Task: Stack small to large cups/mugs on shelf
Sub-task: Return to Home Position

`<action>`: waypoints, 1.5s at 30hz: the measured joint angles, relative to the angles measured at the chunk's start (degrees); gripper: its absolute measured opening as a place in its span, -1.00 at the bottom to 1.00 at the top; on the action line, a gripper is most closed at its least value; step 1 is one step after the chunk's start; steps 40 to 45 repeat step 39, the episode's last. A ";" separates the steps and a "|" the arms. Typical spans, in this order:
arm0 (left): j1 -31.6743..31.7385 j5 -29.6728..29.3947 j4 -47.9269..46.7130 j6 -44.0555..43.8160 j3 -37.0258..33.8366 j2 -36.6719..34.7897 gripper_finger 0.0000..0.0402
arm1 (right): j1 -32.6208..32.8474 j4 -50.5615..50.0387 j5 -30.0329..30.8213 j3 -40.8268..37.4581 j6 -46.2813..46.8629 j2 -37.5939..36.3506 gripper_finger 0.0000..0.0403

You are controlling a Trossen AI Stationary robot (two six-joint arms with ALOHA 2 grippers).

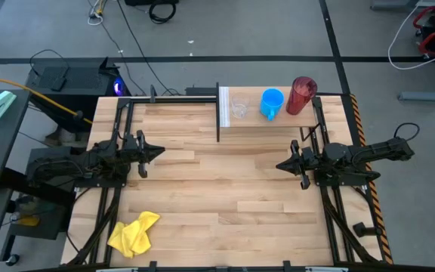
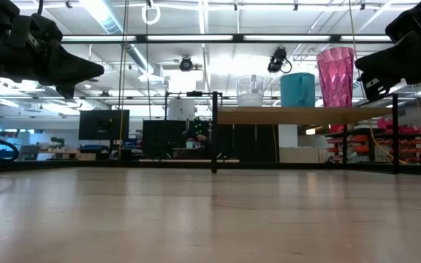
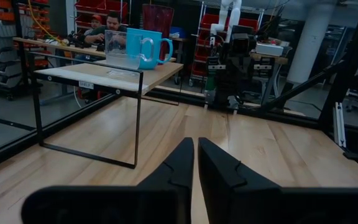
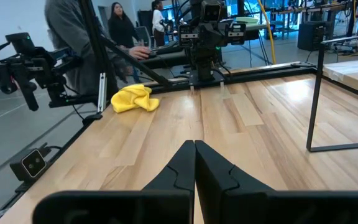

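Left hand (image 3: 195,142), right hand (image 4: 194,144) pressed together; my left wrist view catches blue mug (image 3: 145,48) on shelf (image 3: 92,73), right only yellow cloth (image 4: 135,98).

grey floor (image 1: 278,30) with loose cables (image 1: 161,10) lies at twelve o'clock of the counter (image 1: 225,189); long ceiling lights (image 2: 123,38) glow overhead.

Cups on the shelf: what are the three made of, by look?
Small clear cup: see-through, likely plastic or glass. Blue mug: opaque, smooth, glossy; ceramic or plastic, unclear. Red tumbler: translucent, faceted walls; probably plastic.
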 joint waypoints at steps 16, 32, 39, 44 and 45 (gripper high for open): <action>0.01 0.00 0.00 -0.02 0.00 0.00 -0.83 | -0.01 0.00 0.00 0.02 0.00 0.00 -0.94; 0.00 0.00 -0.02 0.00 0.00 0.00 -0.81 | 0.00 0.00 0.00 0.02 0.00 0.00 -0.94; 0.00 0.00 -0.02 -0.02 0.00 -0.01 -0.83 | -0.01 0.00 0.00 0.02 0.01 0.00 -0.94; 0.00 0.00 -0.02 -0.02 0.00 -0.01 -0.83 | -0.01 0.00 0.00 0.02 0.01 0.00 -0.94; 0.00 0.00 -0.02 -0.02 0.00 -0.01 -0.83 | -0.01 0.00 0.00 0.02 0.01 0.00 -0.94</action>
